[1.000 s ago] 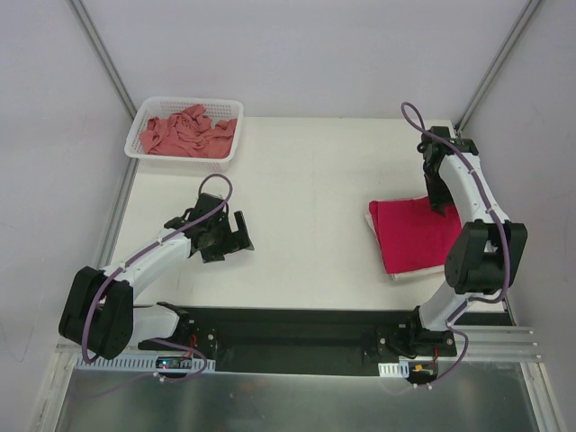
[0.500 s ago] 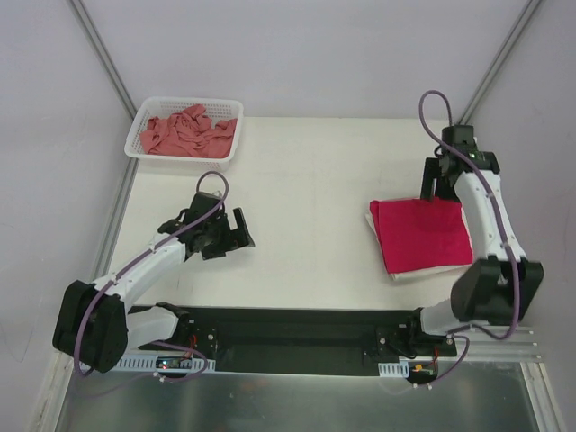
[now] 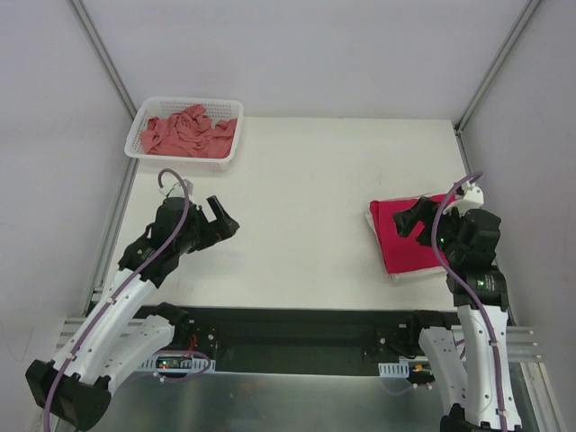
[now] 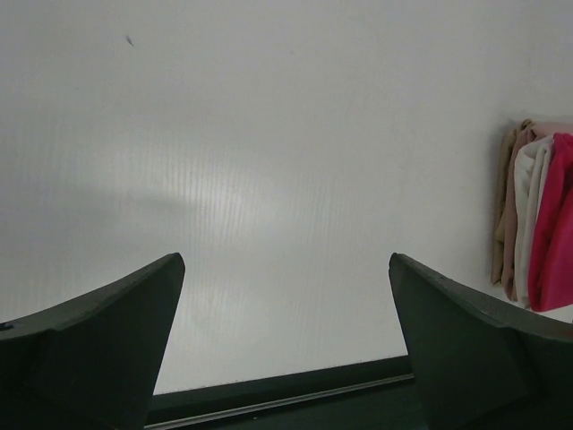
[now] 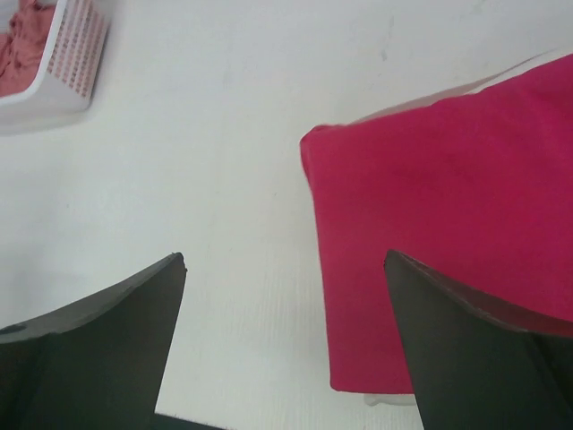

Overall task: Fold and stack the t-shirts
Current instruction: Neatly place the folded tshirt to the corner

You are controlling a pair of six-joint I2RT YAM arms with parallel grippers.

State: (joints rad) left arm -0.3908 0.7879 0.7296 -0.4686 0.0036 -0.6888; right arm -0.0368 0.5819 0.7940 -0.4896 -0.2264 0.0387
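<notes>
Grippers number two, and both are spread wide with nothing between the fingers. The right gripper (image 3: pixel 408 222) hangs above the far left part of the one magenta t-shirt (image 3: pixel 421 241), and in its wrist view the fingers straddle that shirt's left edge without touching it. The shirt lies folded flat on the right side of the table (image 3: pixel 315 180), as the top of a single stack. Under it one cream-white t-shirt (image 3: pixel 396 274) shows as a thin pale border along the near and left sides. The left wrist view shows this stack edge-on as pale and pinkish folds beneath the magenta. The left gripper (image 3: pixel 225 221) is raised over bare table on the left side, well apart from the stack. One white mesh basket (image 3: pixel 135 149) stands at the far left corner, holding crumpled salmon-pink cloth (image 3: pixel 184 132). How many pieces are in it I cannot tell.
</notes>
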